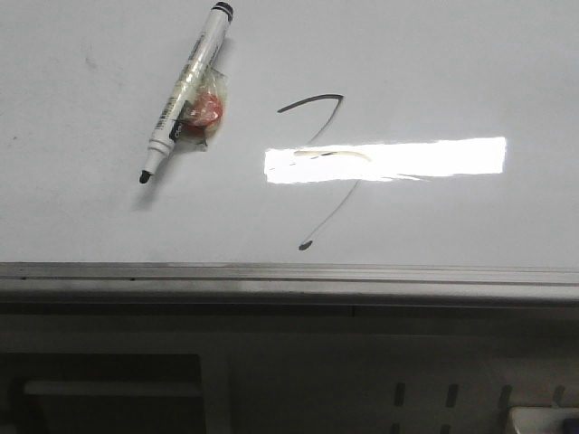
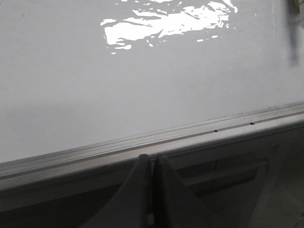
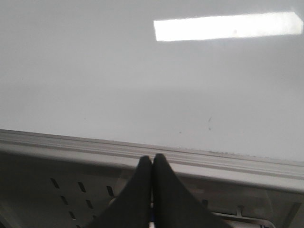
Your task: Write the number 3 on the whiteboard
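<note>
The whiteboard (image 1: 434, 63) fills the front view, with a bright glare bar and a grey edge rail (image 1: 289, 273). On it is the number 3 (image 1: 326, 163), a thin black line: a short curved top stroke, then a long diagonal ending in a small blob, crossed by the glare. A white marker (image 1: 185, 90) with a black cap end lies uncapped at the upper left, tip toward me. My left gripper (image 2: 151, 157) is shut and empty, just off the board's rail (image 2: 152, 140). My right gripper (image 3: 152, 158) is shut and empty, also off the rail (image 3: 152, 149). Neither gripper shows in the front view.
A small red object in a clear wrapper (image 1: 204, 110) lies against the marker. Below the rail is a grey perforated panel (image 3: 71, 190). A dark smudge (image 1: 90, 61) marks the board's upper left.
</note>
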